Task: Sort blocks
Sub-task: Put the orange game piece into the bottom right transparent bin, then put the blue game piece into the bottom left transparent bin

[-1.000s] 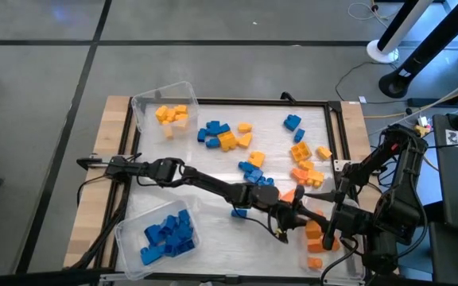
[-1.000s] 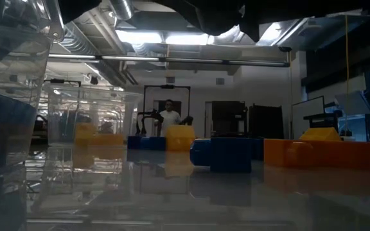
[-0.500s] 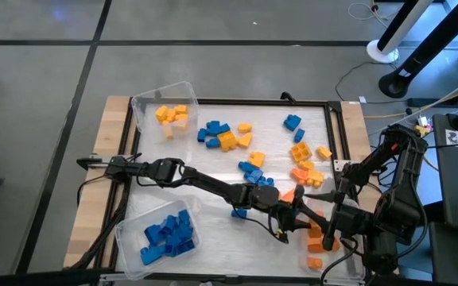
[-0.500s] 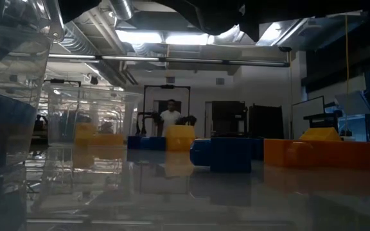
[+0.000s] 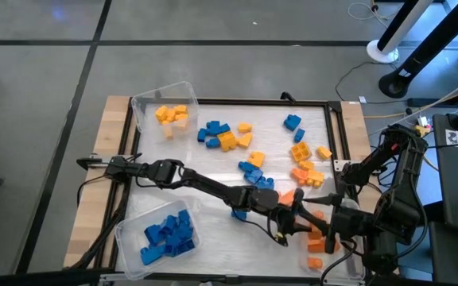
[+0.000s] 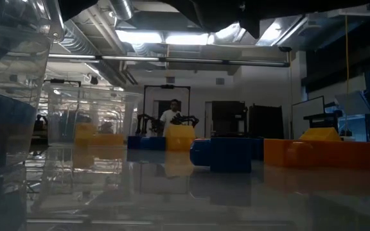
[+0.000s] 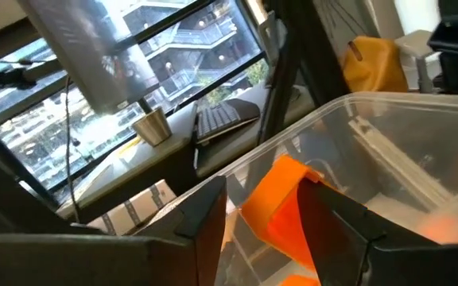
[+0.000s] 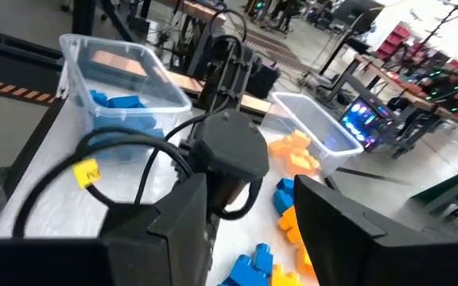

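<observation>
Sorting is reaching the drop-off step. Reaching across the surface [image 5: 213, 111] toward five o'clock, the left tool [image 5: 302, 225] is hanging over the clear bin [image 5: 328, 253] of orange blocks, its fingers parted around an orange block [image 7: 281, 202] between them; whether they are gripping it I cannot tell. The right tool [image 8: 245, 214] is waiting just beside, fingers apart and empty. Loose blocks [image 5: 249, 155] are lying around the middle; blue ones are filling the seven o'clock bin [image 5: 164, 235], yellow ones the eleven o'clock bin [image 5: 168, 111]. The next move probably calls for letting the block fall, then lifting clear.
</observation>
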You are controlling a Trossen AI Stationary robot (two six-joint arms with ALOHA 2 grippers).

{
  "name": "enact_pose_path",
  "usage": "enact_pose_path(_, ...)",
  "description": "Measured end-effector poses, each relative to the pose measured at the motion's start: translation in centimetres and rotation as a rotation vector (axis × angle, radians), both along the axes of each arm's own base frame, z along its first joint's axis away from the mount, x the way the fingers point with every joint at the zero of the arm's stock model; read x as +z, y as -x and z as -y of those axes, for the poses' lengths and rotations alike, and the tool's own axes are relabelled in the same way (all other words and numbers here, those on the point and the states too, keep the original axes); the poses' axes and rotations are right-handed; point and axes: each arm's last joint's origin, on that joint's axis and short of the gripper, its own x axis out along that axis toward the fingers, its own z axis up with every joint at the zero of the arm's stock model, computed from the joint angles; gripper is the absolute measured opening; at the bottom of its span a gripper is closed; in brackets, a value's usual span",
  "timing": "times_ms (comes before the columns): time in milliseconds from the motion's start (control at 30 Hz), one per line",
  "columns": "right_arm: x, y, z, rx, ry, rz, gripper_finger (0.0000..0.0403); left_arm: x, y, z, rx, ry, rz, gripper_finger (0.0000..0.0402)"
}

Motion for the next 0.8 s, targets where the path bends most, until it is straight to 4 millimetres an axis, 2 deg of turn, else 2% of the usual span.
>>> enact_pose_path(167, -0.1, 0.0, -0.1, 0.025, -0.017, -0.034, 0.0191, -0.1, -0.1, -0.2, 0.068, -0.096, 0.009, 0.0143)
enact_pose_path(300, -0.2, 0.0, -0.1, 0.038, -0.026, -0.052, 0.0191, -0.4, -0.2, -1.0, 0.109, -0.081, -0.033, 0.0143)
enact_pose_path(400, -0.2, 0.0, -0.1, 0.039, -0.027, -0.053, 0.0191, -0.4, -0.1, -0.6, 0.098, -0.123, -0.016, 0.0143)
enact_pose_path(667, -0.2, 0.0, -0.1, 0.044, -0.030, -0.060, 0.0191, -0.3, -0.2, -0.7, 0.101, -0.073, -0.018, 0.0143)
enact_pose_path(800, -0.2, 0.0, -0.2, 0.050, -0.034, -0.068, 0.0191, 0.1, 0.2, 0.3, 0.114, -0.071, -0.022, 0.0143)
